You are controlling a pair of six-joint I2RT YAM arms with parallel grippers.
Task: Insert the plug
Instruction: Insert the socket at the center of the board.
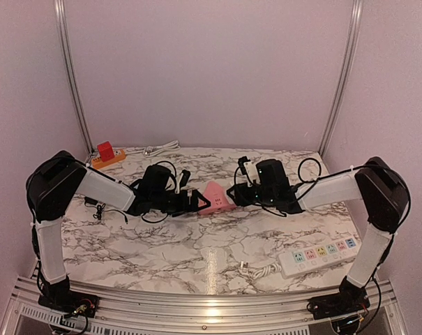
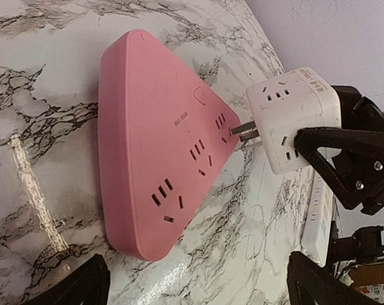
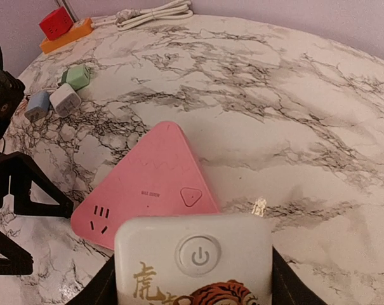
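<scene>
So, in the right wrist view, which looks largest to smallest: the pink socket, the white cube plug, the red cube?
1. Pink socket and white cube plug: about alike. The plug sits closest to the camera and is cut off, so they stay unranked.
2. Red cube: clearly smallest.

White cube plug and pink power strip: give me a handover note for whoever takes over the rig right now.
Left gripper: open beside the pink power strip, holding nothing.
Right gripper: shut on the white cube plug, held sideways.
The strip lies flat on the marble table; the prongs are still short of its sockets.
Done: plug picked up.
Left: line the prongs up with a socket and push them in; their metal is exposed.
</scene>
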